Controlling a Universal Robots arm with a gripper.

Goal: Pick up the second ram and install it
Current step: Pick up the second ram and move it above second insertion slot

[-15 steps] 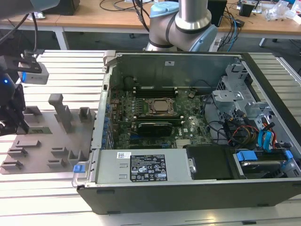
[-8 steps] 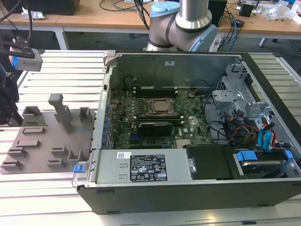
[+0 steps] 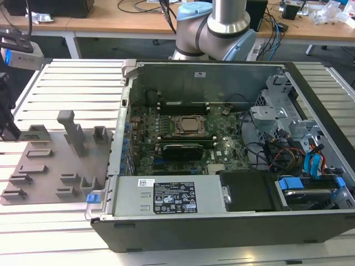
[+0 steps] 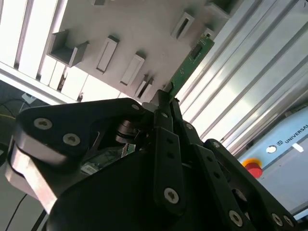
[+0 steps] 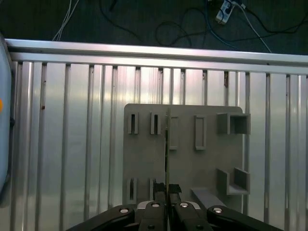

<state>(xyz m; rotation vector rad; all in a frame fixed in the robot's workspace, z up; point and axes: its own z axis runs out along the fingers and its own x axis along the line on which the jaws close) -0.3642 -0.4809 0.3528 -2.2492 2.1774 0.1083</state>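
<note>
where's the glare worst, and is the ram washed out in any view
Second wrist view: the slatted table burns out to white at one corner, but the second ram, clamped in the gripper, reads clearly green. First wrist view: a bright glare band across the slats near the table's edge. Exterior view: the computer case is shaded inside.

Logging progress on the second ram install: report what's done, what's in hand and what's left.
Done: the second ram is out of the grey holder plate. In hand: the gripper is shut on one end of it, held clear above that plate. Left: it is not yet seated in the memory slots on the motherboard.
</note>
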